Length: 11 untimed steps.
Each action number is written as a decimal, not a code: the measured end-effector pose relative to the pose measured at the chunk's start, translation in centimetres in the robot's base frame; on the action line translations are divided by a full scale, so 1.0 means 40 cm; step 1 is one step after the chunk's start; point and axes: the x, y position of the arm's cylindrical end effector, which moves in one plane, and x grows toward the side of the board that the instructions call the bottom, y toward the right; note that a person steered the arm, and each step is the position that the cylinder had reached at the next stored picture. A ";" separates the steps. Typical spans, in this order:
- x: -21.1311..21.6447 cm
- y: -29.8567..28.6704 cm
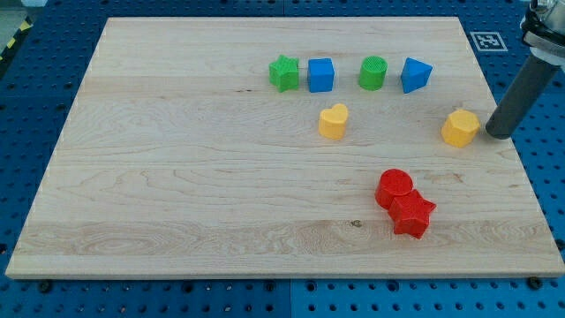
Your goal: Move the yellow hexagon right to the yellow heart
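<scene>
Nearest the view's bottom, a red cylinder (394, 188) and a red star (412, 215) are seen touching each other, clear of the job. Further up, the yellow hexagon (460, 128) is found near the board's (177, 177) right edge, well apart from the yellow heart (334, 122) to its left, so the move is judged hardly begun: the whole gap is left to close. My tip (494, 134) is placed just beside the hexagon on its right, seemingly not quite touching, the dark rod leaning up toward the view's right. No fingers are fitted, so nothing is held. Farthest off, a green star (283, 73), blue cube (320, 75), green cylinder (373, 73) and blue wedge-like block (416, 75) are lined up.
</scene>
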 end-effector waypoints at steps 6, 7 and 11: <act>-0.003 -0.279; -0.012 -0.315; -0.023 -0.411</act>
